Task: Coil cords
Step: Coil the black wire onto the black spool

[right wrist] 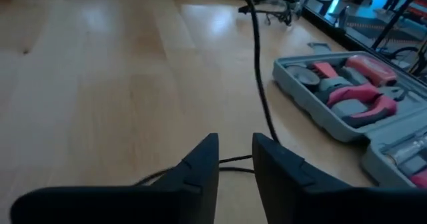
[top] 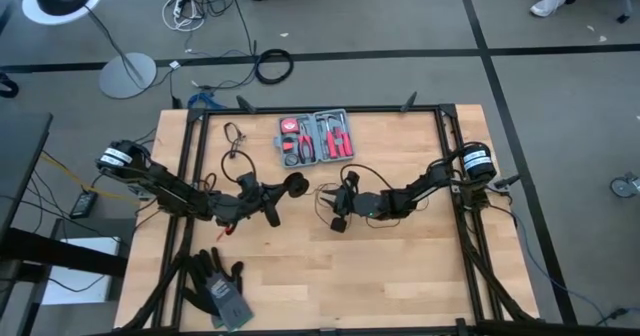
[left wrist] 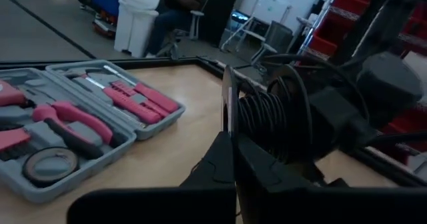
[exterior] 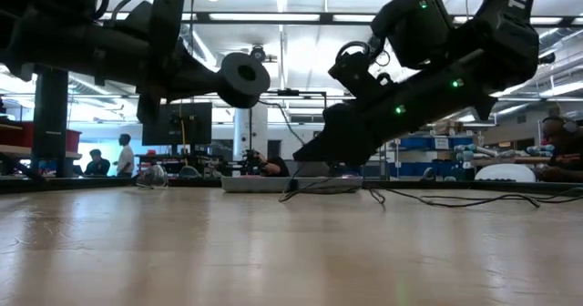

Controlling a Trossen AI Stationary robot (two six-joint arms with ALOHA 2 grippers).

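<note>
Left tool (top: 297,184), clamped on the puck (left wrist: 230,111), holds wound turns; right tool (right wrist: 235,159) stands narrowly parted over limp, light wire (right wrist: 257,64), best pinched near the bench (top: 400,276).

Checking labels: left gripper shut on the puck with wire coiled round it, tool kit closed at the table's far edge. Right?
One thing is off: the tool kit lies open, its pink-handled tools on show, as the high view shows. The rest stands: the left gripper is shut on the puck with the wire coiled round it.
</note>
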